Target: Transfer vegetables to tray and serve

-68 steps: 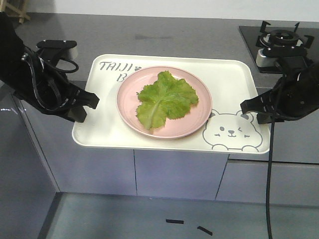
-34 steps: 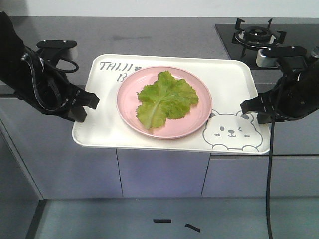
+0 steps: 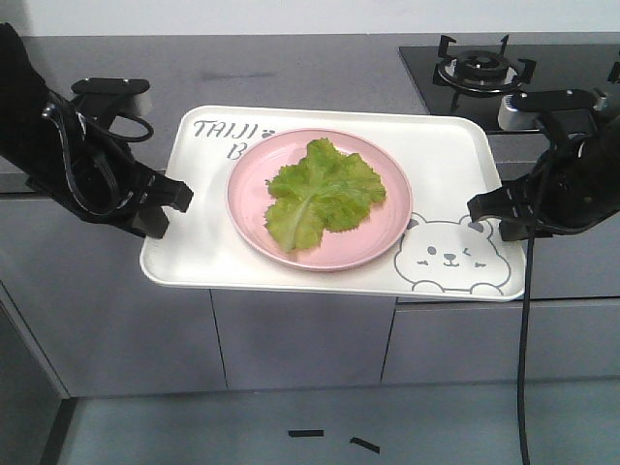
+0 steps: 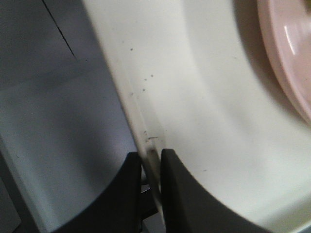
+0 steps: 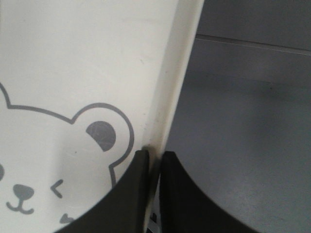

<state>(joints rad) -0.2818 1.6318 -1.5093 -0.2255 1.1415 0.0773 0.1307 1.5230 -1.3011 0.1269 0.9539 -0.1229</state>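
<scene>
We are holding the tray [image 3: 194, 242] level in mid-air, with the left jaws and right jaws each clamped on an opposite rim to balance it, so the lettuce [image 3: 323, 194], lying on the plate [image 3: 250, 184] mid-tray, is not sliding.

Covering the second line of lettering [image 3: 221, 134] with the plate [image 3: 250, 199], at the tray's [image 3: 455, 145] 10 o'clock. Cutting off the stove [image 3: 481, 68] at 1 o'clock. Blurring and cropping the plate at 2 o'clock, left wrist view; cropping the bear [image 5: 58, 160] at 8 o'clock, right wrist view.
</scene>
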